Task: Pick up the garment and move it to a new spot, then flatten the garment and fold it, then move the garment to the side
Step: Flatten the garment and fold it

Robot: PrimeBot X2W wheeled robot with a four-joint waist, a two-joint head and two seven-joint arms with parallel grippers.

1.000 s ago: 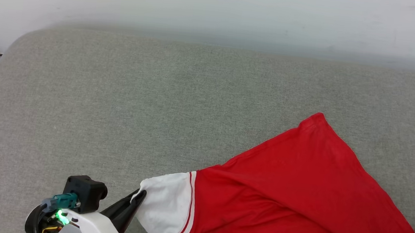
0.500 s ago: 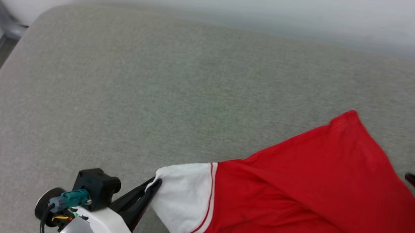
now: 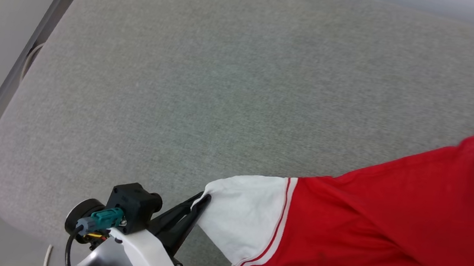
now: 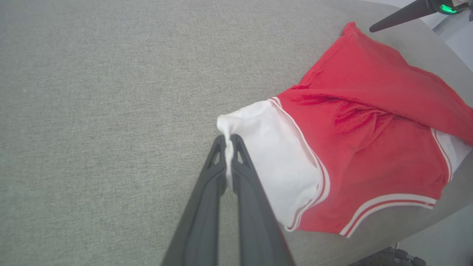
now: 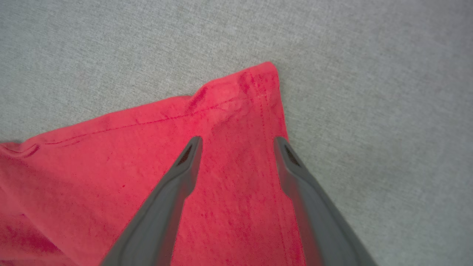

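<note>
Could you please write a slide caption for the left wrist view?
Left claw shut on the white sleeve of the red garment, lying on a grey padded surface.

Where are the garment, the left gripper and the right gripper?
garment (image 3: 384, 234), head view, on its red body.
left gripper (image 4: 229, 139), left wrist view, midway between fingertips pinching the white sleeve.
right gripper (image 5: 237, 139), right wrist view, midway between its open fingertips.

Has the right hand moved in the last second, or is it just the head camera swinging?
Yes. The right hand left the near edge of the garment and travelled up the head view; it is now open above its far red corner.
</note>
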